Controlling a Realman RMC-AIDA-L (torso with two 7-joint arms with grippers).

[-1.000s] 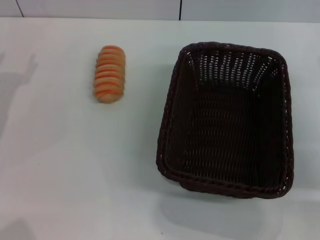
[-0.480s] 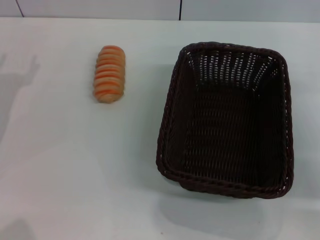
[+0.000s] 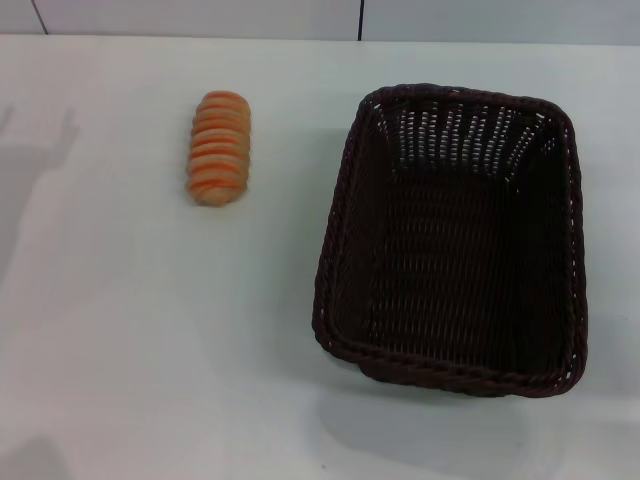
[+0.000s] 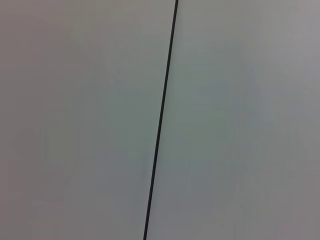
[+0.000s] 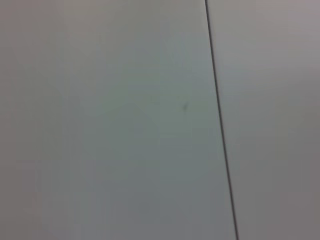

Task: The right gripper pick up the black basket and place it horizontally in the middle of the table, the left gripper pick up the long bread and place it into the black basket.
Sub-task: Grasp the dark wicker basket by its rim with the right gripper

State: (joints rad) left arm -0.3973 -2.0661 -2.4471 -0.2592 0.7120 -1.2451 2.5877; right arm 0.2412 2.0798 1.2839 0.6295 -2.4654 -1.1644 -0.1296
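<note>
In the head view the black basket stands on the white table at the right, its long side running away from me, and it is empty. The long bread lies on the table to the basket's left, toward the back, also lengthwise away from me. Neither gripper shows in the head view. The left wrist view and the right wrist view show only a plain pale surface with a thin dark seam, with no fingers in sight.
The table's far edge meets a pale wall with a dark vertical seam at the back. A faint arm shadow lies on the table at the far left.
The faint shadow at the far left of the table has shifted slightly. The basket and the bread have not moved.
</note>
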